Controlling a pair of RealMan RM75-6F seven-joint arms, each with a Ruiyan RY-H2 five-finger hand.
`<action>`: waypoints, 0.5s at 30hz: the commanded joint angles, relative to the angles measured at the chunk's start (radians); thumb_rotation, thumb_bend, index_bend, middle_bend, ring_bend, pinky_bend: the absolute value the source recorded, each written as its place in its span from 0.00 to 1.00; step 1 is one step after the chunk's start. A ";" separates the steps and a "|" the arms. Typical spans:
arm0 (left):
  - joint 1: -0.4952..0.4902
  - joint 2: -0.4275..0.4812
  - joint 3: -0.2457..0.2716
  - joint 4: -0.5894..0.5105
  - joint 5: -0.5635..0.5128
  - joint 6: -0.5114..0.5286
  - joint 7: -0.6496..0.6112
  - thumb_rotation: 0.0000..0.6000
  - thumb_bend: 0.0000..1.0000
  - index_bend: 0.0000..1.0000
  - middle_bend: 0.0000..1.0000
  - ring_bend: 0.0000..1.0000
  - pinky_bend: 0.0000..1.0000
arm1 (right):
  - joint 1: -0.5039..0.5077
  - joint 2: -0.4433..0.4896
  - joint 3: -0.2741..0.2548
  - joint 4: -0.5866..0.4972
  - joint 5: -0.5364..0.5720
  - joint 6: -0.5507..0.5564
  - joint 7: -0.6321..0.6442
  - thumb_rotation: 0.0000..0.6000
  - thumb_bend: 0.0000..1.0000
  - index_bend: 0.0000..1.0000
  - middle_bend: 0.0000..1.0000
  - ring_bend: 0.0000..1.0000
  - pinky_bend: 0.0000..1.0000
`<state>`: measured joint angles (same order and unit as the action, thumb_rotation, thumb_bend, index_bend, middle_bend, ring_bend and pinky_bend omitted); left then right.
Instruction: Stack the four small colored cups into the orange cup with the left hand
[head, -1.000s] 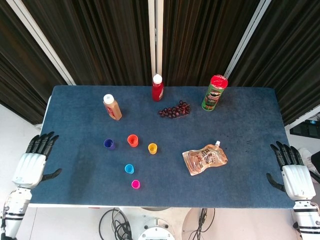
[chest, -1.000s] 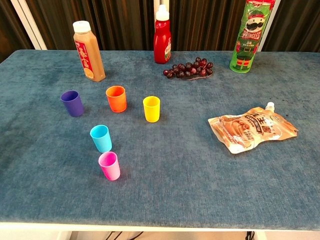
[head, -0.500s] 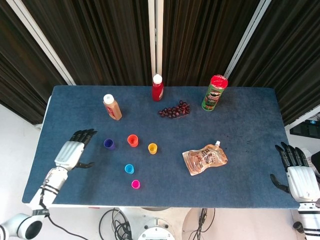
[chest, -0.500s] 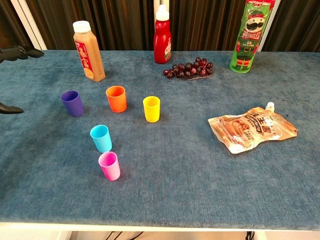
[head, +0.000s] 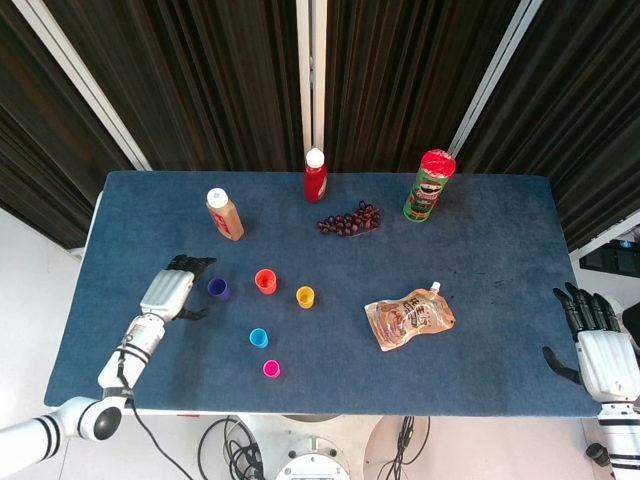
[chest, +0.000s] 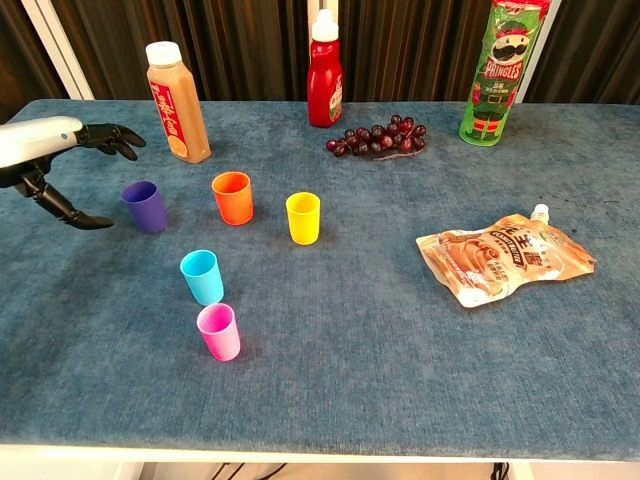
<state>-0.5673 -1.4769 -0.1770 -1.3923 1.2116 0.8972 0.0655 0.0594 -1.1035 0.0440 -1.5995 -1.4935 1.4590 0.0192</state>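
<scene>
Orange cup (chest: 232, 196) stands upright, mouth up, among the small cups. We see left hand (head: 172, 290) spread, empty, beside purple cup (chest: 145, 206); right hand (head: 598, 346) spread, empty, at table's right edge.

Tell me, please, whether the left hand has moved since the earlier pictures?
Yes. The left hand has come in from the table's left edge and now hovers open just left of the purple cup, not touching it.

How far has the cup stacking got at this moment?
Done: nothing. The orange cup is empty, and the purple cup, yellow cup, blue cup and pink cup stand apart on the table.

In hand: the left hand is open beside the purple cup, not touching it.

Left: all four cups. The right hand sits idle at the table's edge.
</scene>
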 joint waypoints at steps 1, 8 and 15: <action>-0.009 -0.021 -0.002 0.027 -0.010 -0.004 -0.016 1.00 0.22 0.19 0.21 0.18 0.11 | 0.002 0.000 0.003 0.002 0.010 -0.008 0.002 1.00 0.24 0.00 0.00 0.00 0.00; -0.013 -0.061 0.004 0.078 0.008 0.023 -0.044 1.00 0.23 0.27 0.29 0.28 0.14 | 0.005 -0.003 0.012 0.003 0.035 -0.021 0.000 1.00 0.24 0.00 0.00 0.00 0.00; -0.025 -0.094 0.008 0.125 0.013 0.027 -0.049 1.00 0.24 0.36 0.36 0.35 0.16 | 0.006 -0.001 0.015 0.006 0.044 -0.028 0.007 1.00 0.24 0.00 0.00 0.00 0.00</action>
<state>-0.5906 -1.5672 -0.1699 -1.2716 1.2241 0.9232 0.0180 0.0656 -1.1042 0.0593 -1.5936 -1.4492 1.4314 0.0268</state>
